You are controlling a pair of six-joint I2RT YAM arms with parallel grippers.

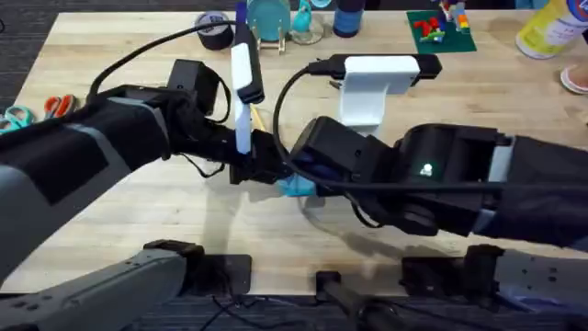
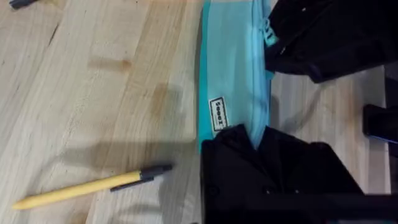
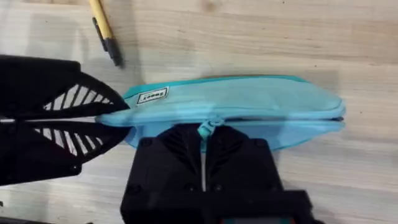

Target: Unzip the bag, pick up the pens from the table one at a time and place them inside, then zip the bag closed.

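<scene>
1. Bag (image 1: 296,187), overhead view: a small light-blue patch of it shows at mid-table (image 1: 138,234), wedged between the two wrists that meet over it. Left gripper (image 1: 262,165) comes in from the left side, right gripper (image 1: 308,175) from the right. Neither gripper's state can be read here.

2. Left wrist view: the bag (image 2: 233,74) runs lengthwise straight away from the left gripper (image 2: 258,140), whose fingers are pinched together on the near end of the fabric. The yellow pen (image 2: 93,186) lies on the table beside the bag, apart from it.

3. Right wrist view: the bag's long axis lies crosswise to the right gripper (image 3: 204,134), which is clamped on the zipper pull (image 3: 205,127) about mid-length. The left gripper anchors one end. Judgement: the pull must travel along the long axis, with the right arm as the mover.
</scene>
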